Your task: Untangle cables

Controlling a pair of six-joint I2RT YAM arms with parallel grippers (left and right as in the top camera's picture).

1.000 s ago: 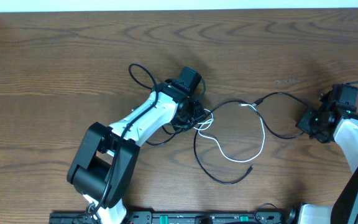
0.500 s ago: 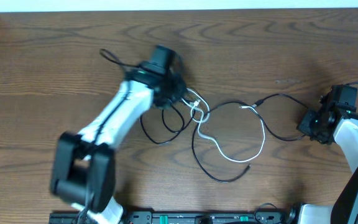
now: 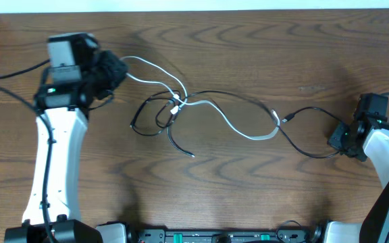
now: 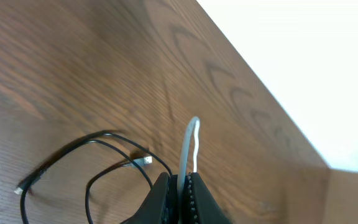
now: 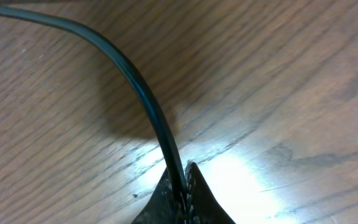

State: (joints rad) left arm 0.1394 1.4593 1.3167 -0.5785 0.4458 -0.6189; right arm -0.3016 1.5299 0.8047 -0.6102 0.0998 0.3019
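My left gripper is at the table's far left, shut on the white cable, which runs from it to the right across the middle. In the left wrist view the white cable sits between the closed jaws. Black cables loop and cross the white one near the centre, and they also show in the left wrist view. My right gripper is at the right, shut on a black cable; in the right wrist view that black cable runs into the jaws.
The wooden table ends at a white strip along the far edge. A thick black arm wire hangs at the far left. A rail runs along the near edge.
My left gripper has swung far left and back, pulling the white cable out into a long line across the table. The black loops moved left and closer together. The right gripper has stayed put.
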